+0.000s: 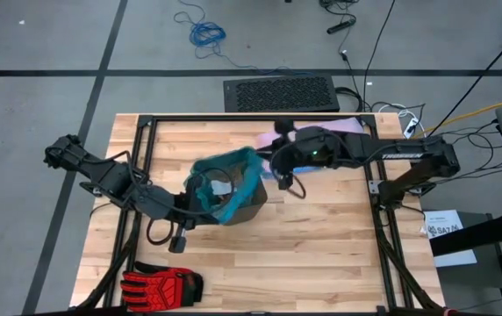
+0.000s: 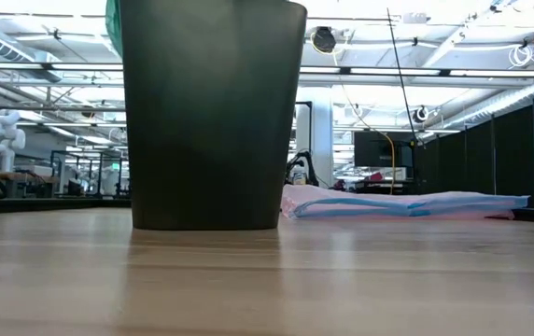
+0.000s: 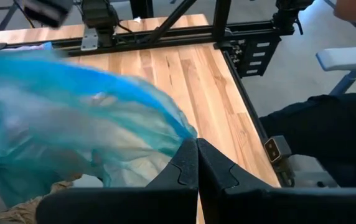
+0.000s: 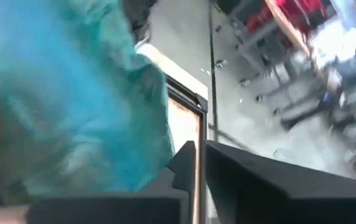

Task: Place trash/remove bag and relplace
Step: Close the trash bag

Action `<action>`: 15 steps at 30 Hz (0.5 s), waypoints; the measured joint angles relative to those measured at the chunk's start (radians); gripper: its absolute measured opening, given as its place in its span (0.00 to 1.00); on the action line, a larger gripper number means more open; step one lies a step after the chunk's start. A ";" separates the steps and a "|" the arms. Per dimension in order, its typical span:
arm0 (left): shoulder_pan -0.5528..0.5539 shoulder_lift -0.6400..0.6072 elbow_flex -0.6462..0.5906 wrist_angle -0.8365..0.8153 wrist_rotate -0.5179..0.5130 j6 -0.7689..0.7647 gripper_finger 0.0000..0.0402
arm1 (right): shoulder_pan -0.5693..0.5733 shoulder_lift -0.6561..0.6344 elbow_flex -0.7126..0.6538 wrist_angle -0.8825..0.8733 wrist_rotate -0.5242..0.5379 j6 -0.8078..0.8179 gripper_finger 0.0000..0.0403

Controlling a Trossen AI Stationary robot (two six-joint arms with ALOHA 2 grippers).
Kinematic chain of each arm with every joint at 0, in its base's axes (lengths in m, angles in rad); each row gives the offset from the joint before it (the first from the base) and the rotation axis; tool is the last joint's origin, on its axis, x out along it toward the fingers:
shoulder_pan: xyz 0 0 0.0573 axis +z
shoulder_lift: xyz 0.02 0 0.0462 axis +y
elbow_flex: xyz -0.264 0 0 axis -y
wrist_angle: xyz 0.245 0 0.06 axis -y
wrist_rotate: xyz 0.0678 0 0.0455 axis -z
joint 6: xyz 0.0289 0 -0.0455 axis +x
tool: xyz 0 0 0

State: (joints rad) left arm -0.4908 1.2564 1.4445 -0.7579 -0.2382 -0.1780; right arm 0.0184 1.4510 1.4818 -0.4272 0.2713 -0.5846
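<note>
A dark bin (image 1: pixel 249 204) (image 2: pixel 213 112) stands upright mid-table. The teal bag (image 1: pixel 226 175) (image 3: pixel 72 106) (image 4: pixel 72 93) sits in it, its mouth spread above the rim. Pale and tan trash (image 1: pixel 222 187) lies inside. My left gripper (image 1: pixel 191 195) (image 3: pixel 197 163) is at the bag's left rim, shut on it. My right gripper (image 1: pixel 267 168) (image 4: pixel 200 168) is at the bag's right rim, its fingers a narrow slit apart with nothing visible in the slit. My left gripper pinches the bag's upper edge (image 3: pixel 184 134) between its two fingers, coming from the table's left and slanting down. The film bunches at the fingertips and billows away from them, raised above the bin. My right gripper has the bag's edge (image 4: pixel 165 158) beside one finger; I cannot tell whether it touches.
A pale lilac bag (image 1: pixel 347 125) (image 2: pixel 398 203) lies flat at the table's far right, behind the bin. A red-and-black glove (image 1: pixel 159 285) lies at the near left corner. A black frame (image 1: pixel 146 132) runs around the table's edge.
</note>
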 joint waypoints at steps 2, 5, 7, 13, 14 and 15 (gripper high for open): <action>0.001 0.000 0.000 0.000 0.000 0.000 0.00 | 0.000 -0.019 0.000 -0.009 -0.001 0.114 0.13; 0.000 0.000 0.000 0.000 0.000 0.000 0.00 | 0.001 -0.054 0.000 -0.028 -0.006 0.302 0.23; 0.000 0.000 0.000 0.000 0.000 -0.001 0.00 | -0.012 -0.082 0.000 -0.061 -0.008 0.430 0.30; 0.000 0.000 0.000 0.000 -0.001 0.000 0.00 | -0.141 -0.124 0.000 -0.315 -0.178 0.867 0.44; 0.000 0.000 0.000 0.000 -0.001 0.000 0.00 | -0.170 -0.123 -0.003 -0.347 -0.251 0.911 0.45; 0.000 0.000 0.000 0.000 -0.001 0.000 0.00 | -0.195 -0.123 -0.015 -0.354 -0.315 0.946 0.45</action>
State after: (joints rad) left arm -0.4908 1.2564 1.4445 -0.7582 -0.2394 -0.1782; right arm -0.1763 1.3281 1.4665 -0.7816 -0.0433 0.3610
